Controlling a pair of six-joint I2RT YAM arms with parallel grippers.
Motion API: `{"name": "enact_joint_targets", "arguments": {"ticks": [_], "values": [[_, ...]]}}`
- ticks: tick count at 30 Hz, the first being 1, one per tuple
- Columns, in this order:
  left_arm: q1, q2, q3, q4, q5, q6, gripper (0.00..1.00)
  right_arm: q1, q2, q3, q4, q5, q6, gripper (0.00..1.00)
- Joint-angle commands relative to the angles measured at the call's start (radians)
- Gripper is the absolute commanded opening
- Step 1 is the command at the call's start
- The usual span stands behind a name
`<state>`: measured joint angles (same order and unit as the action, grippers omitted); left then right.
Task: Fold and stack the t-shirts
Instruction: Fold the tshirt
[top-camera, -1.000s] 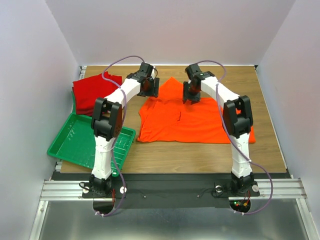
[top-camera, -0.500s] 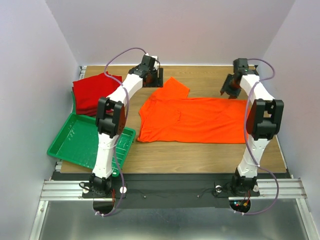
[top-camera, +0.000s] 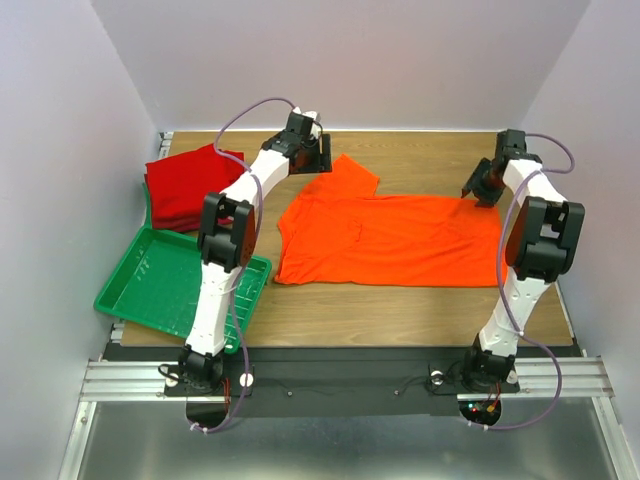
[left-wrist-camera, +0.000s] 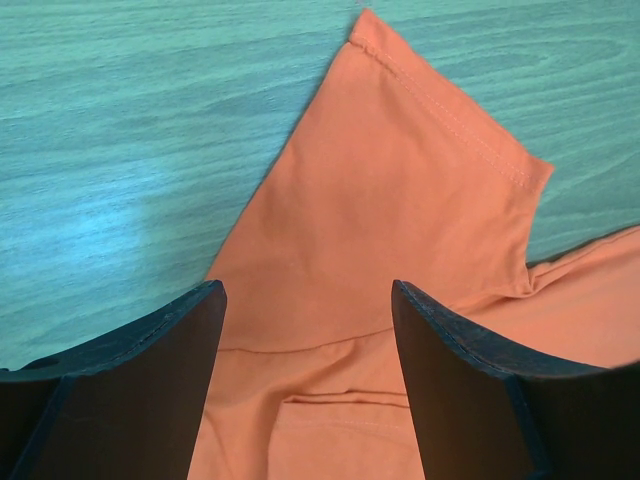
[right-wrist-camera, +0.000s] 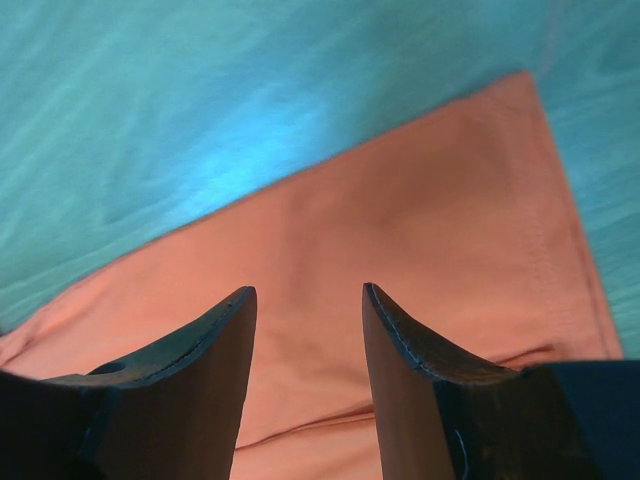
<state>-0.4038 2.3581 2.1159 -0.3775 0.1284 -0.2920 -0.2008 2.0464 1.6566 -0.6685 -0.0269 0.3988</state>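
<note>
Looking down from the top camera on a wooden table, with the orange t-shirt lying flat across its middle, one sleeve pointing toward the far edge and the body stretching to the right

Finding only in this view the green tray at the near left, and the deep red t-shirts stacked folded at the far left, just beyond the tray

Hovering with the left gripper over that far sleeve, jaws spread wide and closing on nothing; showing in the left wrist view the stitched sleeve hem beyond the dark fingers, and a crease where sleeve meets body

Reaching with the right gripper over the far right corner of the same shirt, jaws parted more narrowly and gripping nothing; not being able to tell from any view whether the fingertips are touching the cloth

Picking up in the right wrist view the seam running along the shirt's right edge, too fine for the top camera, with blurred wood beyond
</note>
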Motion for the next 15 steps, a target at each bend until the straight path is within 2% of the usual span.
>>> {"name": "enact_joint_targets", "arguments": {"ticks": [1,15], "values": [[-0.009,0.006,0.039,0.042,0.017,-0.01,0.77,-0.019,-0.006,-0.043,0.058,-0.019,-0.011,0.52],[-0.038,0.006,-0.06,0.061,0.059,-0.009,0.77,-0.019,0.012,-0.172,0.107,-0.01,-0.017,0.52]]}}
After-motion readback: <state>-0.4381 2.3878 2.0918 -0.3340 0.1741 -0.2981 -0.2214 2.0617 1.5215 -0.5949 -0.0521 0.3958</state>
